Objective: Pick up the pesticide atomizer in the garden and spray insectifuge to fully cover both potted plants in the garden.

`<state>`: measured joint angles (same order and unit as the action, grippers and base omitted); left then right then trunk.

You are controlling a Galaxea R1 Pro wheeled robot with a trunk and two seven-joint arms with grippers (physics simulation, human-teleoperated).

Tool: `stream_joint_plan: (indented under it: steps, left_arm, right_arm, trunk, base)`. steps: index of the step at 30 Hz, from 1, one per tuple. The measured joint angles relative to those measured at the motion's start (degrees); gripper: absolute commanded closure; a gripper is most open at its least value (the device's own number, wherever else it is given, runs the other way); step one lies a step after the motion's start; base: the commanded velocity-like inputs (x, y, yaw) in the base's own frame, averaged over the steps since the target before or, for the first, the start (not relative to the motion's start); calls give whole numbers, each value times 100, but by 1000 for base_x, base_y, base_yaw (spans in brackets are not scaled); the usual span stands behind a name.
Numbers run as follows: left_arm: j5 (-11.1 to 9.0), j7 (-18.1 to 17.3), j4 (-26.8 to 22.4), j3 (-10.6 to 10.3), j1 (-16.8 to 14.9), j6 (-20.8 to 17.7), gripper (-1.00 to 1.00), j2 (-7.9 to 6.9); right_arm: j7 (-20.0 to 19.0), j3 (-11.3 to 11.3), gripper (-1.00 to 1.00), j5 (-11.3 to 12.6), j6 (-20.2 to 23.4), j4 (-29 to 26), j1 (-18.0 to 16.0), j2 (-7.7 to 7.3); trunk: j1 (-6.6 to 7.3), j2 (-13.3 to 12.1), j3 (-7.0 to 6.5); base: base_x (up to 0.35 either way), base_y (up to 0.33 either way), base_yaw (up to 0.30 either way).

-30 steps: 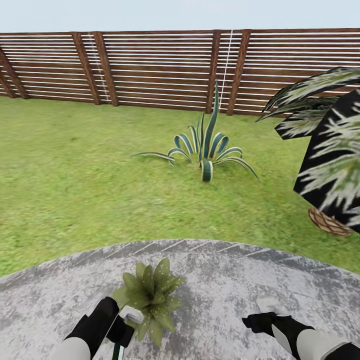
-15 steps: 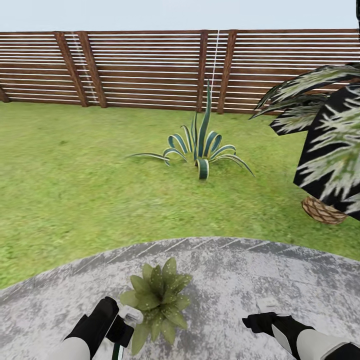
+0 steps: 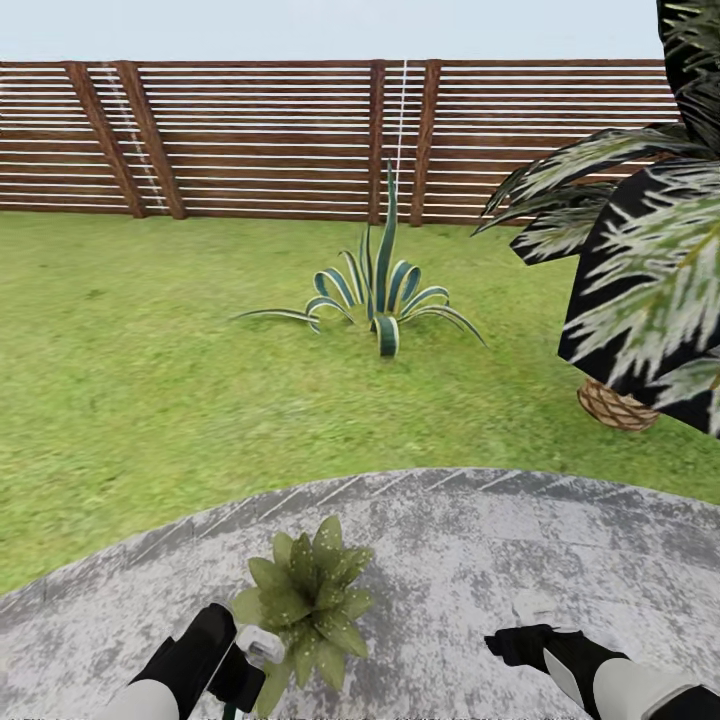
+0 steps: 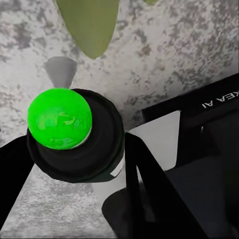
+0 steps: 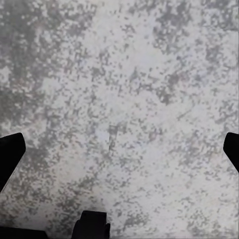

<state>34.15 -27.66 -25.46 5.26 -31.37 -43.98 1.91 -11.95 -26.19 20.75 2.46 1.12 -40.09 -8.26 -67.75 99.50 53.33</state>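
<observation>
Both arms reach forward low over the grey stone paving [image 3: 480, 560], black wrists leading out of white sleeves. The left gripper [image 3: 250, 650] sits just beside the near leaves of a small speckled plant [image 3: 303, 592] and is clamped around the sprayer [image 4: 74, 134]; in the left wrist view its dark body with the bright green cap stands between the black fingers [image 4: 149, 194], a pale nozzle pointing towards a leaf above the stone. The right gripper [image 3: 535, 625] hangs over bare paving well to the right of the plant, fingers spread wide with only stone between them in the right wrist view [image 5: 119, 134].

The plant stands on the paving near its curved front edge, where the grass [image 3: 150, 380] begins. Beyond it a striped agave [image 3: 385, 300] grows mid-lawn before the slatted wooden fence [image 3: 260, 140]; a palm [image 3: 640, 270] in a woven basket fills the right side.

Compared with a second ago, the whole view has swung right: fence posts, agave and palm all sit further left, and the palm looms larger. The arms hold the same pose.
</observation>
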Motion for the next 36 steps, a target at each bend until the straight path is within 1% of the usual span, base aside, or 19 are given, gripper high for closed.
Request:
stream_joint_plan:
  steps: [10,18,23,29,36]
  left_arm:
    - [3,7,-2,-10,1,3,100,-14]
    - [5,0,17,-20,0,-3,100,-13]
    - [4,-6,16,-20,1,-4,100,-14]
    - [3,-9,16,-20,1,-13,100,-14]
    - [4,-8,5,-20,1,-11,100,-14]
  right_arm:
    - [0,0,-100,0,-1,1,-1,0]
    - [1,0,-100,0,-2,1,0,0]
    - [1,0,-100,0,-2,2,-1,0]
    - [0,0,-100,0,-2,2,-1,0]
    - [1,0,-100,0,-2,2,-1,0]
  trunk:
    - [2,0,0]
    - [1,0,0]
    - [1,0,0]
    - [-2,0,0]
    - [1,0,0]
  base:
    - [-1,129,0]
    - [4,10,-102]
    - [-1,0,-18]
    - [-181,0,-1]
    - [-32,0,0]
